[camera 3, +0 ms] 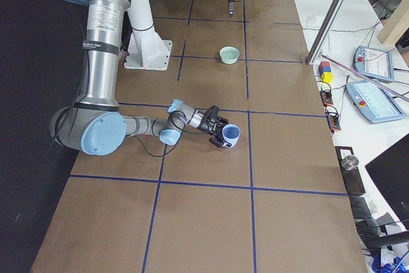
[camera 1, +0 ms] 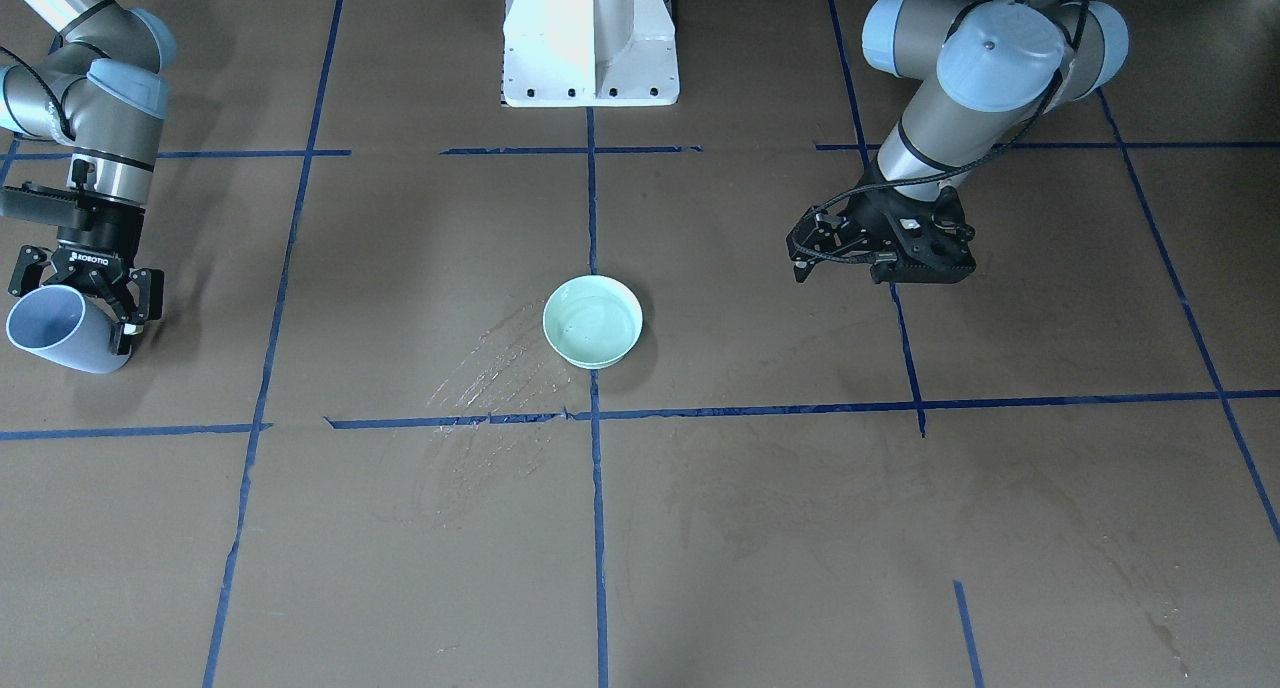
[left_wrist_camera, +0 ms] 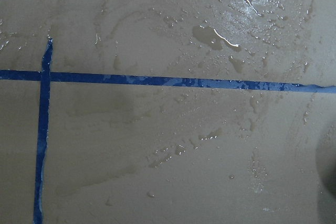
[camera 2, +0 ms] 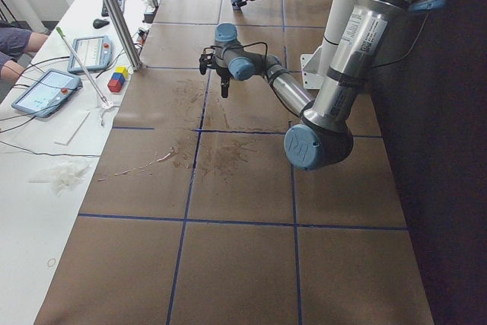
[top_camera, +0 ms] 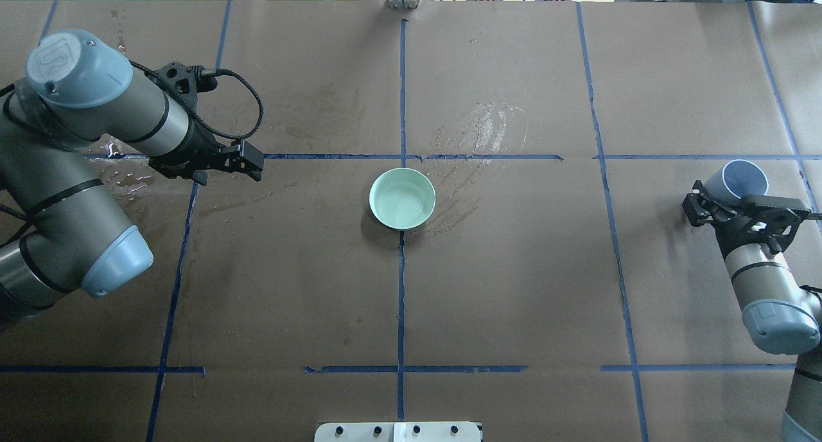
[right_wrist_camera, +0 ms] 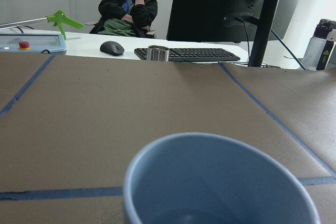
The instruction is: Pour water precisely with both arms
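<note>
My right gripper [camera 1: 85,313] is open around a pale blue cup [camera 1: 50,330] near the table's end. The cup stands upright, mouth facing up; the cup also shows in the overhead view [top_camera: 745,177] and fills the right wrist view [right_wrist_camera: 220,182]. A pale green bowl [top_camera: 402,198] stands at the table's middle, with faint ripples of water [camera 1: 595,320] inside. My left gripper [top_camera: 252,162] hangs empty, its fingers apart, well to the bowl's side and above the table. Spilt water [left_wrist_camera: 220,38] glints on the paper beside the bowl [camera 1: 490,368].
Blue tape lines [top_camera: 401,300] grid the brown paper. The white pedestal [camera 1: 590,38] stands at the robot's edge. A metal post [camera 2: 114,13], coloured blocks [camera 2: 116,79] and teach pendants [camera 3: 374,100] sit on the side bench. A seated person [right_wrist_camera: 131,9] is beyond the table.
</note>
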Robot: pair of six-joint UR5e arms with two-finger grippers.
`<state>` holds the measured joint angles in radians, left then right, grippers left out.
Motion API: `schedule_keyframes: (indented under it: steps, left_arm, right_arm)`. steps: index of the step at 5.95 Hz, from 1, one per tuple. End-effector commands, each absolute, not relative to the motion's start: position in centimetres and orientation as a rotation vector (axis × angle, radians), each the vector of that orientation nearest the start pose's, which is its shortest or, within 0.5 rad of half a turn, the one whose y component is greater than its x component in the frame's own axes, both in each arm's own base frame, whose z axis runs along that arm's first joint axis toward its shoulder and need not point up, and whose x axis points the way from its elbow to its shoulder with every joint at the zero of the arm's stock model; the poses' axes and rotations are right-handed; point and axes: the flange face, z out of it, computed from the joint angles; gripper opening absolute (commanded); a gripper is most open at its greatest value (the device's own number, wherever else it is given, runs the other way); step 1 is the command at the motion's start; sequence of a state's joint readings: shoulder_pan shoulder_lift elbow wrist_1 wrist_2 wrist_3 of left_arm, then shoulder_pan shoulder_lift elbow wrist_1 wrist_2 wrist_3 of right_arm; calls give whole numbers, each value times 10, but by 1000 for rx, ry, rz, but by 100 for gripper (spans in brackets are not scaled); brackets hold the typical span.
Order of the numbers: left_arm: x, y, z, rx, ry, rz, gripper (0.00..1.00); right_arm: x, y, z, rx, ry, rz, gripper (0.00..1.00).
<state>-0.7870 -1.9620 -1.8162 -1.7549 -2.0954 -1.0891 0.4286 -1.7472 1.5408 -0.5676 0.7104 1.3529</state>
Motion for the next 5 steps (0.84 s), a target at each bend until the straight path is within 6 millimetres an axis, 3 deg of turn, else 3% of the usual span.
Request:
schedule_keyframes:
  steps: [1, 3, 5]
  left_arm:
    - [371, -490, 308, 76, 937, -67, 100]
    - [371, -490, 308, 76, 937, -67, 100]
    - [371, -490, 307, 77, 938, -67, 100]
  right_arm:
    - [-298, -369, 621, 1043, -465, 552, 100]
    - [-290, -369, 605, 1080, -475, 580, 100]
    - [-286, -368, 611, 1093, -451, 580, 100]
